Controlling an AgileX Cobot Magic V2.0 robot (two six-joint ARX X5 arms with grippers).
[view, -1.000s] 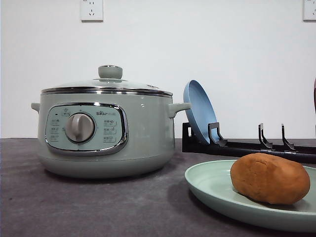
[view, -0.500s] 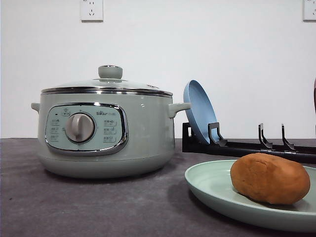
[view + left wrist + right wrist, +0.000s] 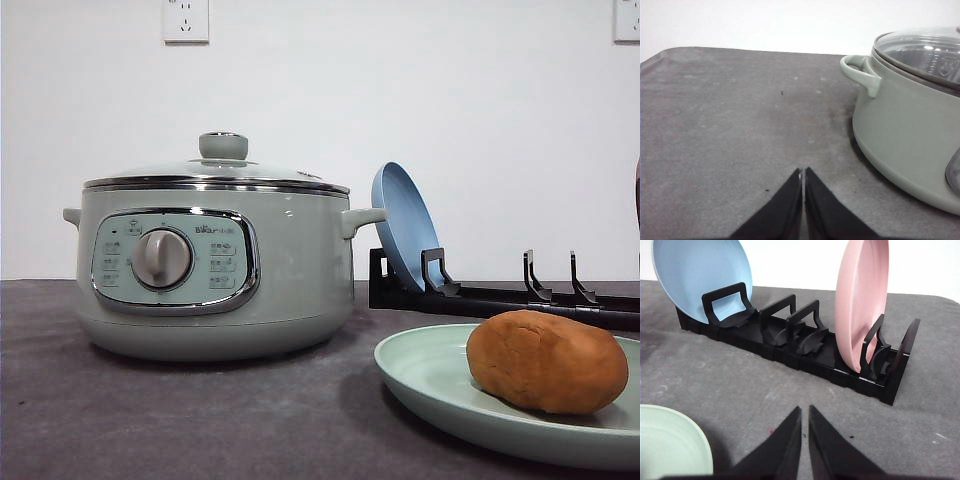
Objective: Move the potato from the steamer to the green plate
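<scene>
Front view has potato (image 3: pixel 546 361) on green plate (image 3: pixel 430 378); wrist views show both hands (image 3: pixel 803 172) (image 3: pixel 805 411) closed, empty.

Potato (image 3: pixel 546 362) on green plate (image 3: pixel 430 385)

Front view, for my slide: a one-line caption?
Potato resting on the green plate, beside the lidded steamer.

potato (image 3: pixel 546 361) on green plate (image 3: pixel 430 385) | steamer (image 3: pixel 215 260) left
</scene>
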